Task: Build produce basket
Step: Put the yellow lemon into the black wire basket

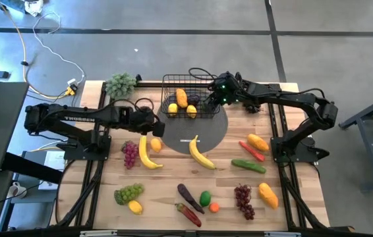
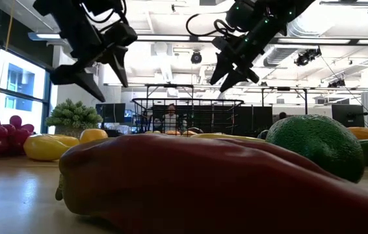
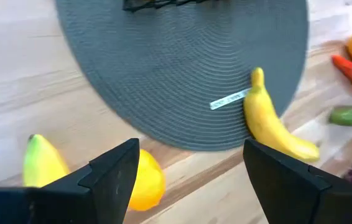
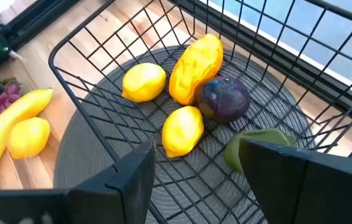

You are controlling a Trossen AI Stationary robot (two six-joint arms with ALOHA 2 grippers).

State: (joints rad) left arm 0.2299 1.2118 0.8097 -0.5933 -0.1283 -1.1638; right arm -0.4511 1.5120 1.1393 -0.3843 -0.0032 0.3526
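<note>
Tools [image 2: 99, 71] [image 2: 233, 68] hang open, right one above basket [image 1: 186, 99].

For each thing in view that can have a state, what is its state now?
basket: upright on the round mat, partly filled.
left gripper: open, empty, above a lemon.
right gripper: open, empty, above the basket.
banana: lying half on the mat.

Basket [image 1: 186, 99] on mat [image 1: 209, 135], lemons [image 4: 143, 81] inside; banana [image 1: 201, 155] probably overlapping mat edge.
</note>
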